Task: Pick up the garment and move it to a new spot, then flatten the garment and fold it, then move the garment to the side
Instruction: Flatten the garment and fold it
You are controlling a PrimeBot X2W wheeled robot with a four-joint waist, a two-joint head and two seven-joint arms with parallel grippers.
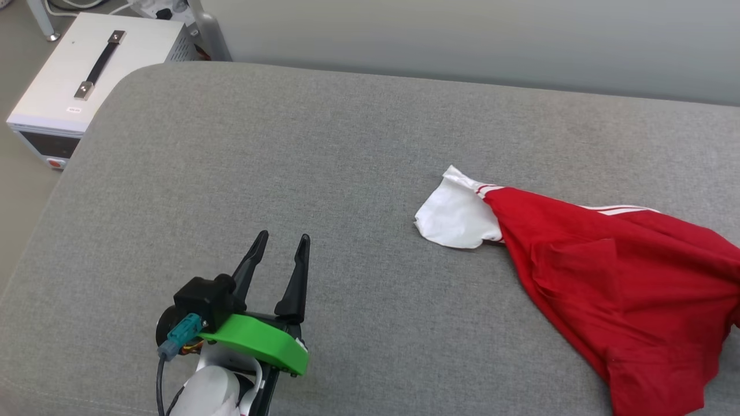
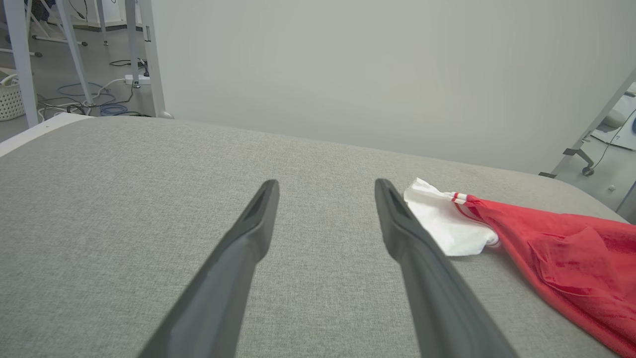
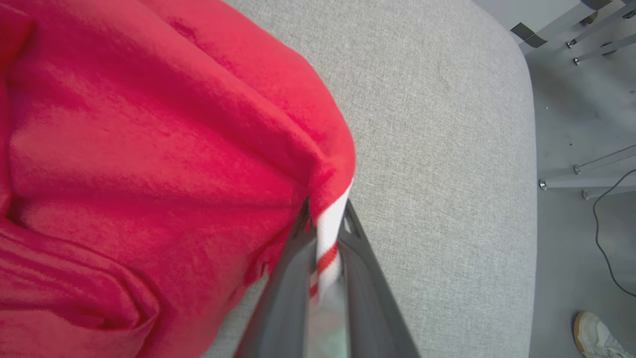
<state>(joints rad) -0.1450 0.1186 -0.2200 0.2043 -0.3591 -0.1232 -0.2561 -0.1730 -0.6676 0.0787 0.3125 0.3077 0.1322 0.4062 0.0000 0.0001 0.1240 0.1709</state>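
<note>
Bright red thin T-shirt with white sleeves (the garment) (image 1: 607,271) (image 2: 561,248) (image 3: 149,149): bunched and creased at the right side of the grey fabric-covered table (image 1: 347,144), one white sleeve (image 1: 454,216) trailing toward the middle.

Right gripper (image 3: 326,209): fingers pinched narrow on a striped white sleeve edge, red cloth draped over them.

Left gripper (image 1: 284,237) (image 2: 326,184): fingers spread wide, holding nothing, well apart from the shirt over bare table.

Progress, as judged: grasp made, first step just under way. Left: carrying to a new spot, flattening, folding, setting aside.
</note>
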